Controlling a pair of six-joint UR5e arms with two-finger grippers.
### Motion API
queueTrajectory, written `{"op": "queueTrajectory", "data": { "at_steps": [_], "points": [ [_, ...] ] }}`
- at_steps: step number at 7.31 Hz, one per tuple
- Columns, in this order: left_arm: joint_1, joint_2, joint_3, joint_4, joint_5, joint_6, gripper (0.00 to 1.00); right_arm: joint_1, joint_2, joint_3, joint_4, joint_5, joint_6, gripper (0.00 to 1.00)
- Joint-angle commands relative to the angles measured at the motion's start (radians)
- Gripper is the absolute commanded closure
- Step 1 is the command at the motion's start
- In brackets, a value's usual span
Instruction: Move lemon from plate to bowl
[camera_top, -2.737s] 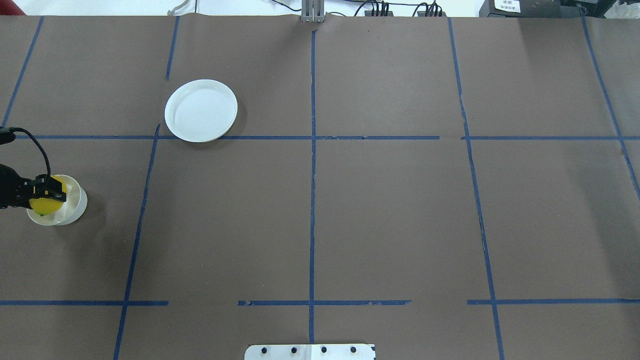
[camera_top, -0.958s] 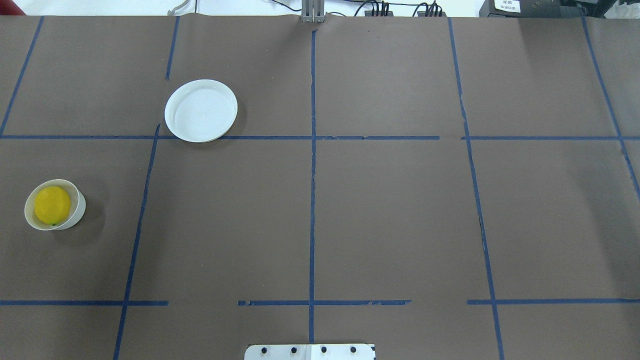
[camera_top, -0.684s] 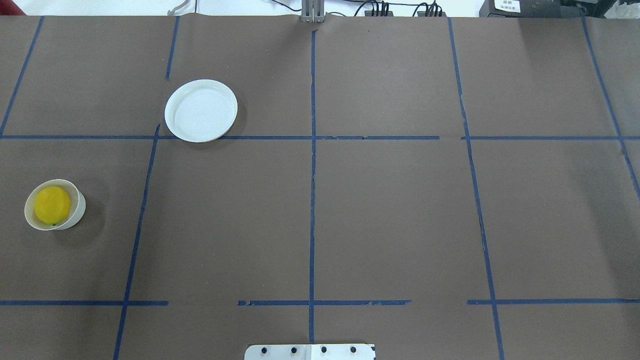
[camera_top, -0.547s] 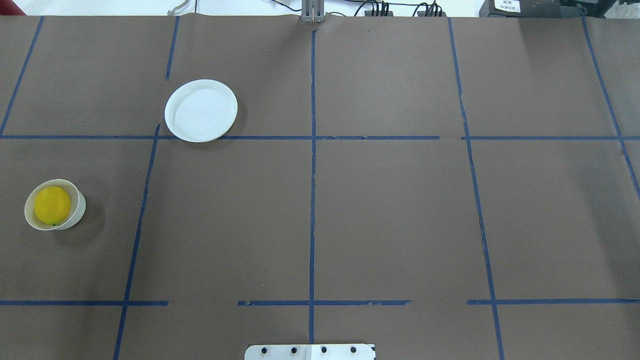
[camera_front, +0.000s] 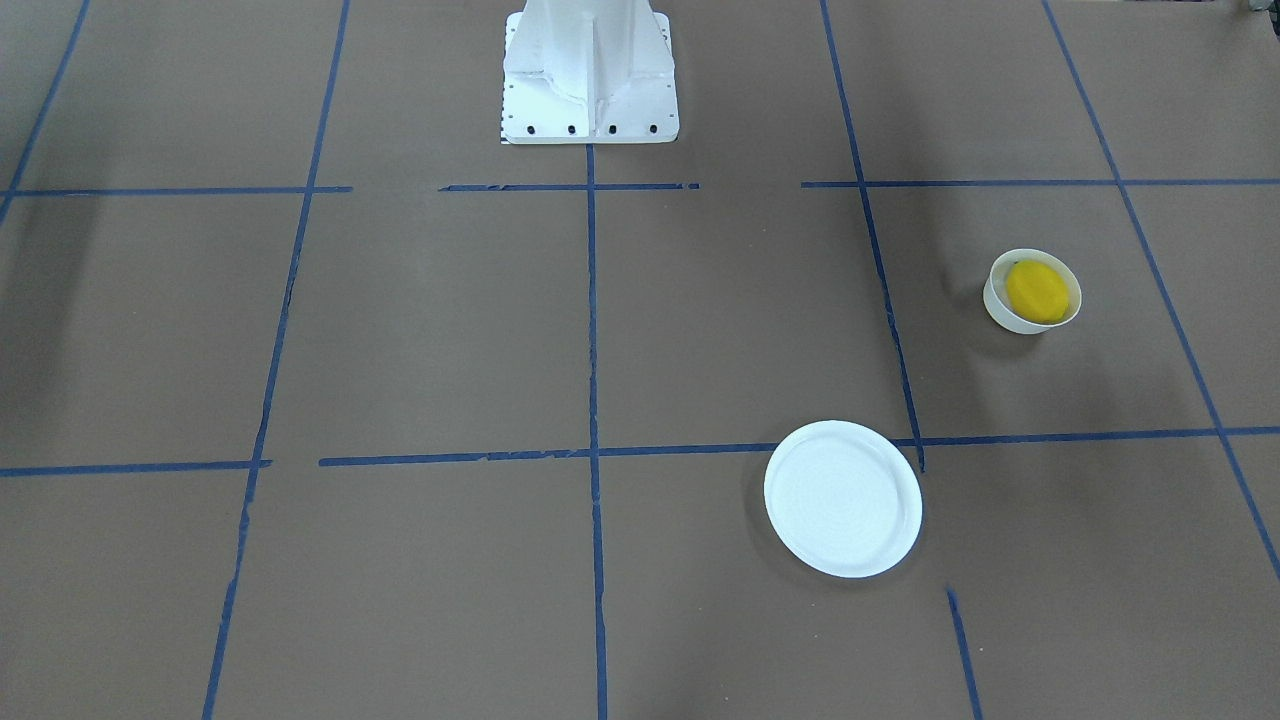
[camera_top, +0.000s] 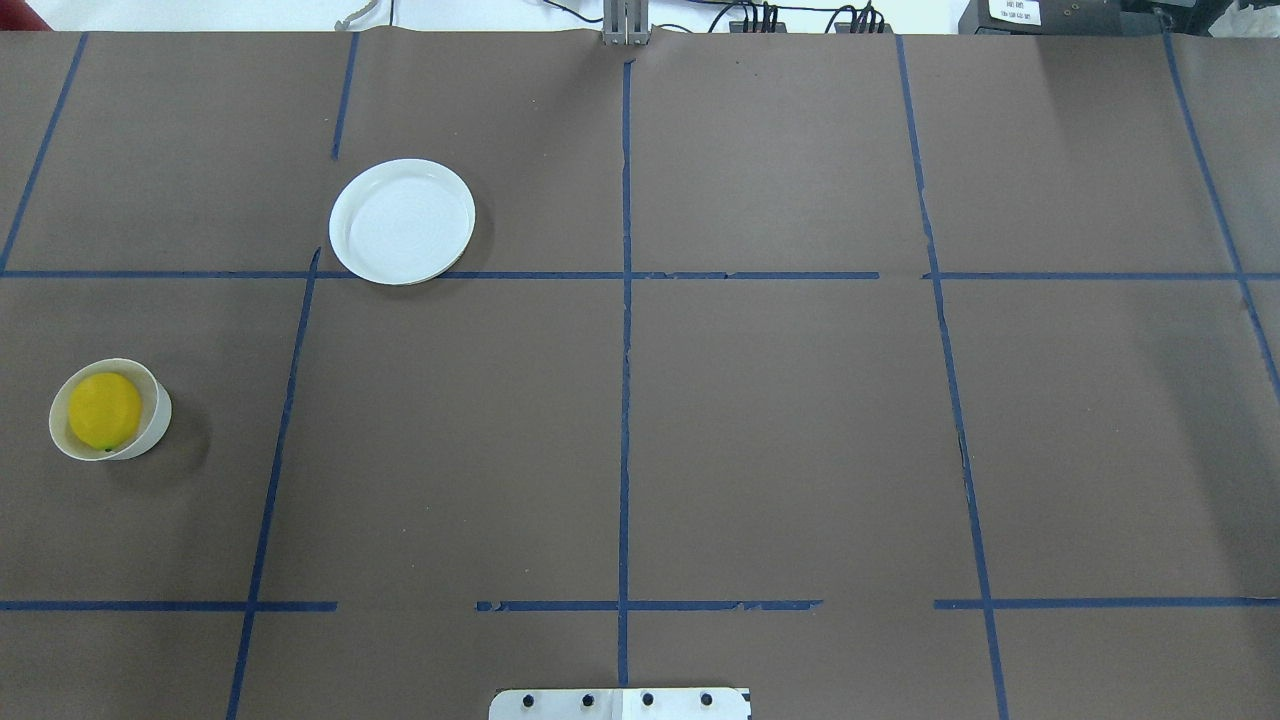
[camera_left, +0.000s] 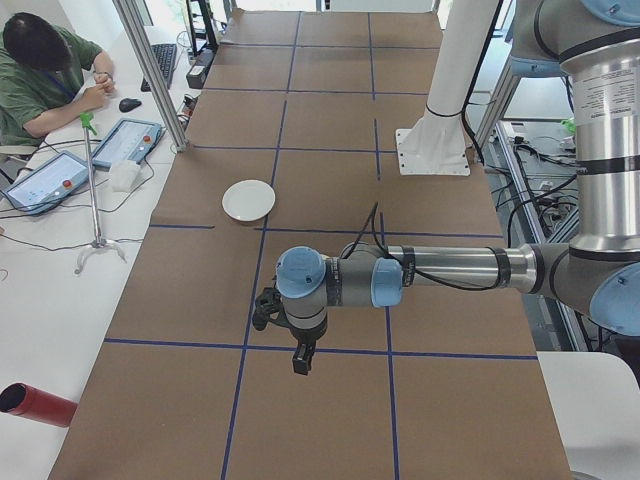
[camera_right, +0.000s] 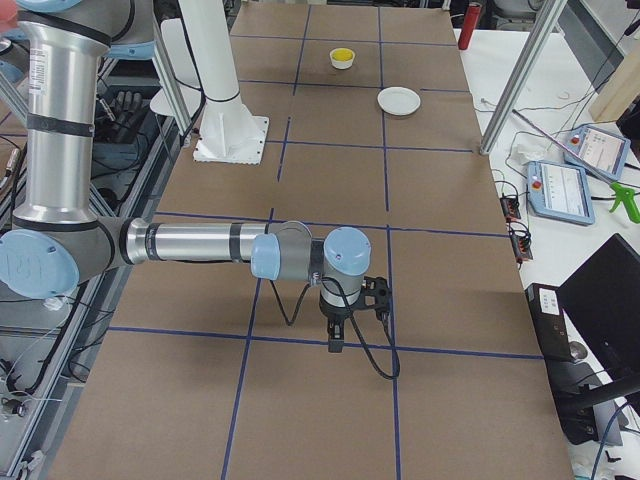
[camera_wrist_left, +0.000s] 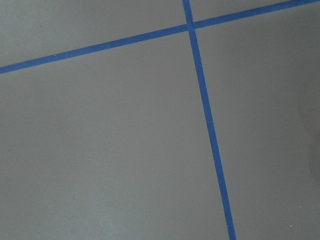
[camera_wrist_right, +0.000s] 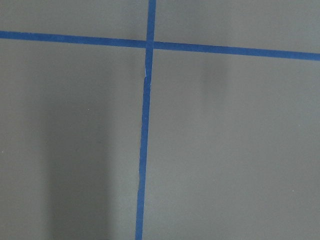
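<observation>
The worktop (camera_top: 780, 420) is covered in dull brown paper, marked into large squares by strips of blue tape (camera_top: 624, 400), some broken or torn in places. A flat white plate (camera_top: 402, 221) lies on its far left part, its near edge overlapping one cross strip. A small white bowl (camera_top: 161, 412) stands well apart from the plate, nearer the robot and close to the left edge, touching no strip. The robot's white mounting plate (camera_top: 620, 704) sits at the middle of the near edge.
</observation>
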Motion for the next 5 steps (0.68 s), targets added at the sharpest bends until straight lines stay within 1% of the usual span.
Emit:
{"op": "queueTrajectory", "data": {
  "at_steps": [1, 3, 5],
  "points": [
    [0.000, -0.006, -0.013, -0.022, 0.009, 0.005, 0.00, 0.000, 0.000, 0.000, 0.000, 0.000, 0.000, 0.00],
    [0.000, -0.001, 0.003, -0.117, 0.011, 0.003, 0.00, 0.000, 0.000, 0.000, 0.000, 0.000, 0.000, 0.00],
    [0.000, -0.004, 0.005, -0.120, 0.012, 0.003, 0.00, 0.000, 0.000, 0.000, 0.000, 0.000, 0.000, 0.00]
  ]
}}
